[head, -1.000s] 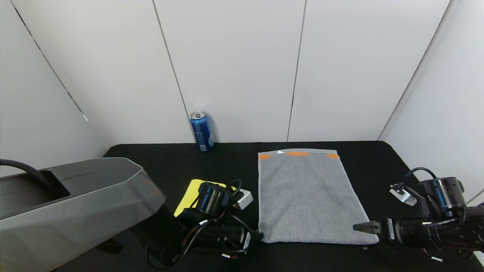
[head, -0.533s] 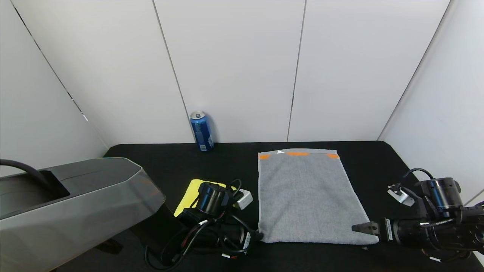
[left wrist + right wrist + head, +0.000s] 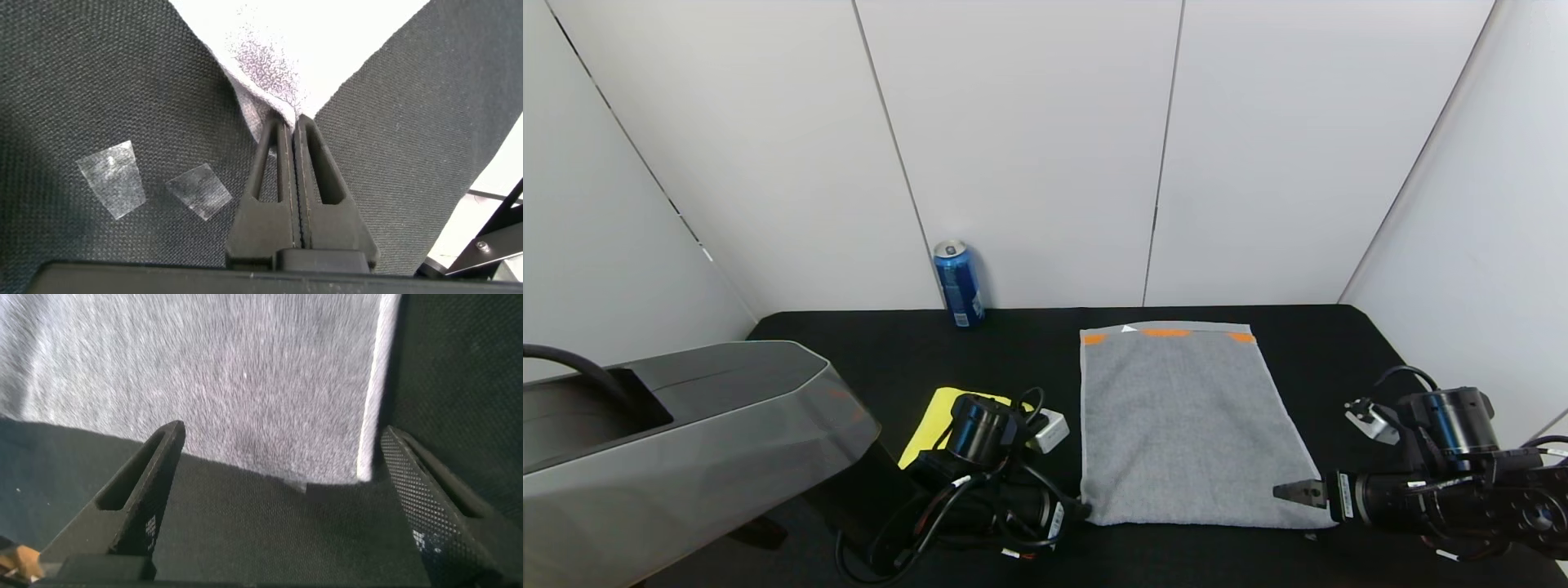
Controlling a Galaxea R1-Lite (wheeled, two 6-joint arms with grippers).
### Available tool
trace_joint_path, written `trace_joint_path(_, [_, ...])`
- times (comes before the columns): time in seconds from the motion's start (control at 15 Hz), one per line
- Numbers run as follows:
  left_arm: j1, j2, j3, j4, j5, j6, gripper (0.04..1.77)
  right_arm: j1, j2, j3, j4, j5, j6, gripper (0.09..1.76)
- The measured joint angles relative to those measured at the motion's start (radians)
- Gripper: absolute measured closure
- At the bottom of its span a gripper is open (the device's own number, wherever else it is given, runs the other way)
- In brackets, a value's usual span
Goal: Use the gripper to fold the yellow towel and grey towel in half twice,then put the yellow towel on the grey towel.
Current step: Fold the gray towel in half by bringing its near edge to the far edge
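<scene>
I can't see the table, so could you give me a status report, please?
Left gripper shut on grey terry towel corner. Right gripper open at opposite near corner. Yellow microfibre towel beside it.

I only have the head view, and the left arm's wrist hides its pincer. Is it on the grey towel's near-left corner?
Observer: Yes. The left wrist view shows the left pincer shut, its tips apparently nipping that corner of the grey towel.
Operator: Is the right one closed too?
Observer: No. In the right wrist view the right pincer is wide open, with the towel's near-right corner between its fingers.
Operator: Is that corner lying flat?
Observer: It looks flat on the black table, with its pale hem showing along one edge.
</scene>
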Motion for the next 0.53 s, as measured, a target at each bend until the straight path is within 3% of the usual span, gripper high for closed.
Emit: trace_joint_path(0.53, [0.001,0.001,0.000,0.000,0.000,0.000,1.71,0.008,0.002,0.006,0.001,0.010,0.004,0.14])
